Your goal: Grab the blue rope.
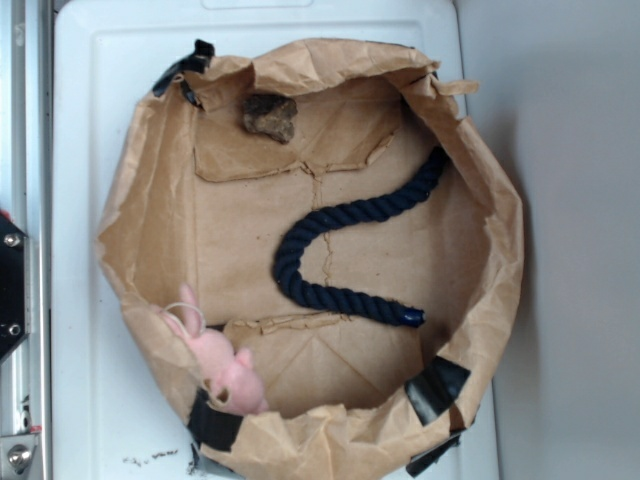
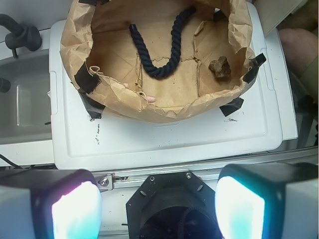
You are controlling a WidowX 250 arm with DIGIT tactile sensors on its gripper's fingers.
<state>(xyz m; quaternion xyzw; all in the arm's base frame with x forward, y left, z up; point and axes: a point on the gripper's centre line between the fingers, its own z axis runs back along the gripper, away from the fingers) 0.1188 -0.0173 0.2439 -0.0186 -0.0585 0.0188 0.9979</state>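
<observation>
**Rope sits well ahead of the hand, nothing grabbed yet**

Biggest thing first: a white lid (image 1: 80, 150) working as the bench, with a rolled-down paper bag (image 1: 500, 260) taped open on top of it. Inside the bag lies the blue rope (image 1: 330, 225), flat on the paper floor in an S shape, its long run going diagonally from the bag wall down to the brighter capped end (image 1: 410, 318). In the wrist view it reads as a U (image 2: 162, 69) up at the far side of the picture.

The hand (image 2: 158, 199) is spread open and empty, pads (image 2: 75, 211) glowing, hovering outside the bag, well apart from the rope. So the rope lies straight ahead and below, past the near bag wall.

Smaller stuff: a pink toy (image 1: 225, 370) tucked against the wall, and a brown rock (image 1: 270, 115) on the opposite side. Both sit clear of the rope, so I'd guess the middle bend is the easy target.
</observation>
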